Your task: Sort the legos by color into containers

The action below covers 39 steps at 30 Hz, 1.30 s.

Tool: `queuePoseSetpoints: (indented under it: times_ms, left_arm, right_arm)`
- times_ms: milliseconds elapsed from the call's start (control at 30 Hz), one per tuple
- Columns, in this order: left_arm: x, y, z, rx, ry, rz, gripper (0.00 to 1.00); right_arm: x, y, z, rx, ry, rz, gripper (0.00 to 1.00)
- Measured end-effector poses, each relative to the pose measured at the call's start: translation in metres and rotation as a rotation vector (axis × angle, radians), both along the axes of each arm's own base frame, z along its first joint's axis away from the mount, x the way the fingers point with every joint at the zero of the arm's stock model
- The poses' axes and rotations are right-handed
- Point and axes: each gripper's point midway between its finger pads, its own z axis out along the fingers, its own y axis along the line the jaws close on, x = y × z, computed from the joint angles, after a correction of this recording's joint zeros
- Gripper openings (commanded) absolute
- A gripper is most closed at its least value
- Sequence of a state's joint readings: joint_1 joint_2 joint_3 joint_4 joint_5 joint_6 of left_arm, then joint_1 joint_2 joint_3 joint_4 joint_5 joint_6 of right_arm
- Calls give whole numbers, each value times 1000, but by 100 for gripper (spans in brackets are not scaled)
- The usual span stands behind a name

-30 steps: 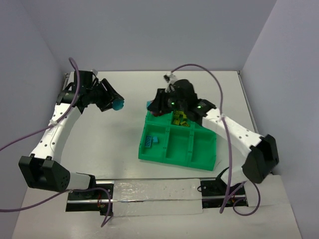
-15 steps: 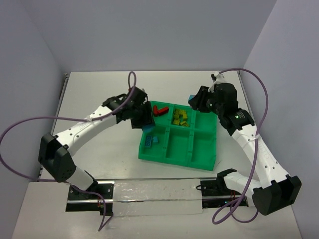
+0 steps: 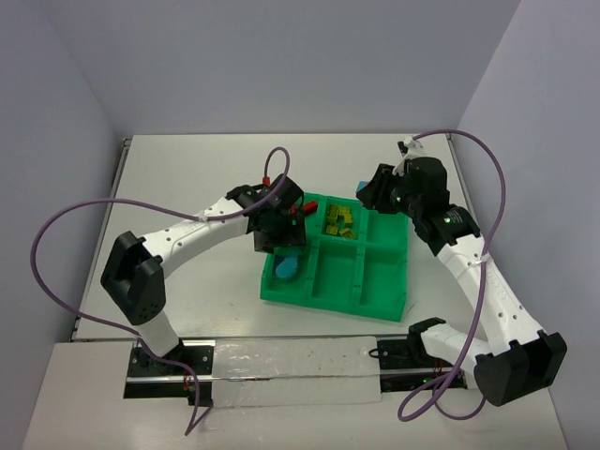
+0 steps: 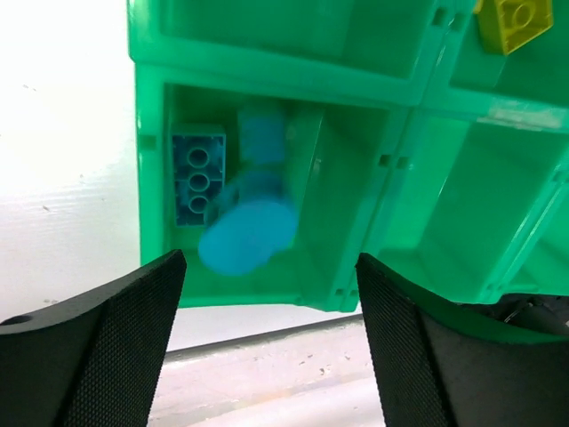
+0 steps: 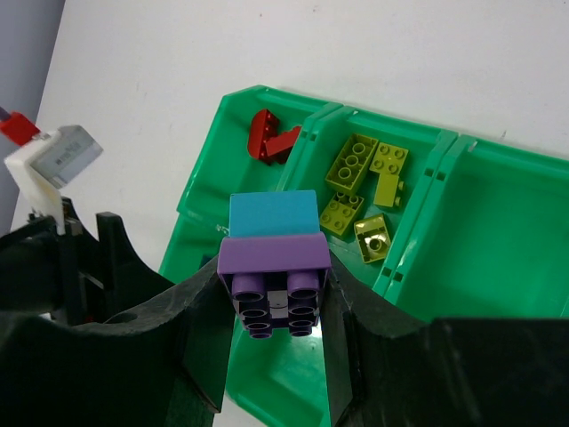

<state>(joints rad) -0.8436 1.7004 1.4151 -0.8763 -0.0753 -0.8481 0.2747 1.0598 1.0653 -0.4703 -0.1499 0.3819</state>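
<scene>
**Cyan piece [image 4: 249, 233] released into the near-left compartment**

Moved in from beside the tray [image 3: 361, 302] since a second earlier, the left gripper [image 3: 277, 232] is now placed over the near-left compartment. Its jaws have been spread wide with nothing between them. The cyan piece is seen below them, inside that compartment and next to a blue brick [image 4: 198, 178], which suggests this compartment is reserved for blues. The piece is blurred in the left wrist view, so it may be falling rather than at rest. From above it is reduced to a cyan patch under the wrist, and the blue brick beside it cannot be made out there.

Farther back, red legos [image 5: 271, 138] are gathered in the far-left compartment and yellow-green legos [image 5: 364, 191] in the far-middle one. The remaining compartments appear bare.

Above the tray's far edge, the right gripper [image 5: 274, 298] is clamped on a cyan-and-purple stack [image 5: 274, 245] and held clear of the tray, probably awaiting its turn. Only the right wrist view reveals the purple brick beneath the cyan one. From above, just a cyan edge is shown. Because two colours are joined, separation is judged necessary before sorting.
</scene>
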Motion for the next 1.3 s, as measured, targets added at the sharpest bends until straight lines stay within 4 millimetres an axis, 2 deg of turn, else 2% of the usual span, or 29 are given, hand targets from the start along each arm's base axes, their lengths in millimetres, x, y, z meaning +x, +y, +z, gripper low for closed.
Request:
queuePoseSetpoints:
  times_ms: [233, 300, 400, 467, 533, 600, 667, 800, 900, 1000, 1100, 1167, 1300]
  left_arm:
    - [19, 5, 27, 15, -79, 13, 88]
    - [29, 17, 34, 20, -97, 37, 87]
    - [55, 50, 52, -5, -136, 122, 85]
    - [74, 78, 65, -74, -174, 188, 85]
    - [82, 111, 73, -125, -189, 260, 85]
    - [87, 137, 80, -195, -213, 314, 85]
    - [85, 148, 83, -274, -234, 334, 84]
    - [72, 158, 90, -497, -258, 328, 81]
    - [67, 152, 98, -619, -258, 286, 80]
    - [64, 138, 114, -714, -260, 207, 79]
    - [62, 126, 132, -820, -268, 144, 72]
    - [59, 121, 139, -858, -291, 92, 70]
    - [54, 122, 145, -821, -374, 2, 75]
  right_arm:
    - [-2, 2, 0, 6, 2, 16, 0]
    - [-4, 6, 1, 19, 7, 38, 0]
    - [-5, 17, 3, 53, 20, 87, 0]
    - [-5, 32, 4, 89, 47, 144, 0]
    - [1, 53, 9, 116, 65, 209, 0]
    - [4, 84, 13, 129, 81, 293, 0]
    - [3, 118, 17, 138, 94, 383, 0]
    - [-2, 178, 28, 176, 108, 537, 0]
    - [-5, 204, 22, 209, 140, 614, 0]
    - [-6, 216, 11, 218, 178, 657, 0]
    - [-7, 223, 3, 215, 205, 685, 0]
    - [-8, 226, 3, 221, 210, 706, 0]
    - [-11, 234, 13, 249, 214, 763, 0]
